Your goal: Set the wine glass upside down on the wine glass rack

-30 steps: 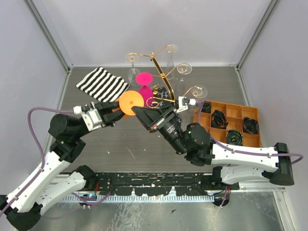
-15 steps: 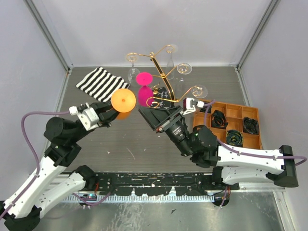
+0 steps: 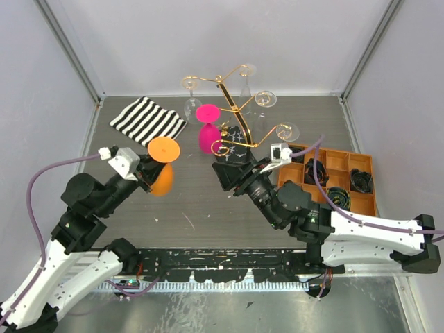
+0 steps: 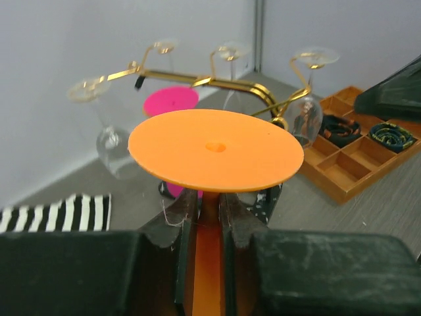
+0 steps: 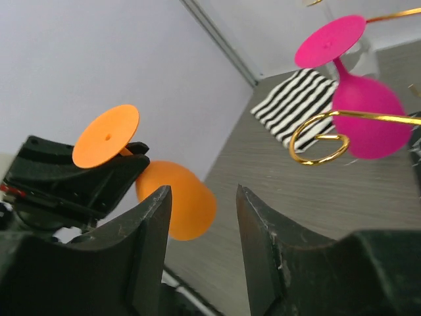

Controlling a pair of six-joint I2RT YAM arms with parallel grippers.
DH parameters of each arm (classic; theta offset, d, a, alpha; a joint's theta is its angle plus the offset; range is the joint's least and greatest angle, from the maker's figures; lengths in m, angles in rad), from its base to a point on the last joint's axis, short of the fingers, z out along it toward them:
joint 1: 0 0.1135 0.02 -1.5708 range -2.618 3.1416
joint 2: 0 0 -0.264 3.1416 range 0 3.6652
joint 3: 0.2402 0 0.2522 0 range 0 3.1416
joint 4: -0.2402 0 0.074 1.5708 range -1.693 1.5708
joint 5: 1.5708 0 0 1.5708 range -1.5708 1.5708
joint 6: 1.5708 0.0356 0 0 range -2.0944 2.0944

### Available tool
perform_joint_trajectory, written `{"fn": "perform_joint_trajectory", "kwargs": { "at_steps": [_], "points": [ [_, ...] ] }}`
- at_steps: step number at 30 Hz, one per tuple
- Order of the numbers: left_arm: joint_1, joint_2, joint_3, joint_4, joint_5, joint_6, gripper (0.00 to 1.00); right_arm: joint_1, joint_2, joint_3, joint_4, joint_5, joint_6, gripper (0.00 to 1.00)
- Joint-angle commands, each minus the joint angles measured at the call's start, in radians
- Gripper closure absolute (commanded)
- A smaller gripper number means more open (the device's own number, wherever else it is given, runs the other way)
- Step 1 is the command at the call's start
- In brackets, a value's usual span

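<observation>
One orange wine glass (image 3: pixel 164 150) is in my left tool (image 4: pixel 209 217), which is clamped narrow on the stem just under the foot. The glass is upside down, foot on top and bowl hanging over the counter (image 3: pixel 201 208). It is left of the wine glass rack (image 3: pixel 232 104) and apart from it, touching nothing else. My right tool (image 5: pixel 202 217) faces it from the other side with its jaws spread and nothing between them; the orange bowl shows through the gap, farther off. On the rack, a pink glass (image 3: pixel 208 135) hangs upside down from a gold arm, and four clear glasses (image 3: pixel 264 98) hang from the other arms. One curled gold spiral end (image 5: pixel 316 141) lies just in front of the pink bowl. The rack's dark base stands toward the back of the counter, near the middle. To the right, the orange tray (image 3: pixel 338 151) sits close to the right wall, and several of its compartments hold black coiled items (image 3: pixel 338 196). I cannot tell what they are. A black-and-white striped cloth (image 3: pixel 147 120) lies at the far left corner, close to the wall. Between the held glass and the rack, the counter is bare grey surface.
</observation>
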State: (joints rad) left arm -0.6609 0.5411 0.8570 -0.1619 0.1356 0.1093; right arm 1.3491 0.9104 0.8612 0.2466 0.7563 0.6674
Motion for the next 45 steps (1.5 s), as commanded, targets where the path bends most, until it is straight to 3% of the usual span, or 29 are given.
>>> {"fn": "perform_joint_trajectory", "kwargs": {
  "at_steps": [1,6,11,20,28,32,45],
  "points": [
    [0.003,-0.033,0.049,-0.178,-0.177,-0.137,1.0,0.007,0.016,0.149,-0.23,0.0,-0.317,0.49],
    [0.003,-0.02,0.084,-0.313,-0.269,-0.246,1.0,0.007,0.043,0.256,-0.434,0.062,-0.439,0.48],
    [0.003,-0.041,0.081,-0.344,-0.297,-0.326,1.0,-0.032,0.067,0.362,-0.622,0.122,-0.475,0.43],
    [0.003,0.0,0.029,-0.279,-0.225,-0.409,1.0,-0.474,0.125,0.489,-0.771,-0.361,-0.471,0.43],
    [0.003,0.055,-0.027,-0.161,-0.126,-0.462,1.0,-0.699,0.245,0.584,-0.811,-0.642,-0.504,0.43],
    [0.003,0.081,-0.049,-0.092,-0.101,-0.492,1.0,-0.76,0.324,0.611,-0.806,-0.747,-0.51,0.43],
    [0.001,0.201,-0.137,0.23,-0.004,-0.476,1.0,-0.852,0.474,0.636,-0.742,-0.861,-0.529,0.5]
  ]
}}
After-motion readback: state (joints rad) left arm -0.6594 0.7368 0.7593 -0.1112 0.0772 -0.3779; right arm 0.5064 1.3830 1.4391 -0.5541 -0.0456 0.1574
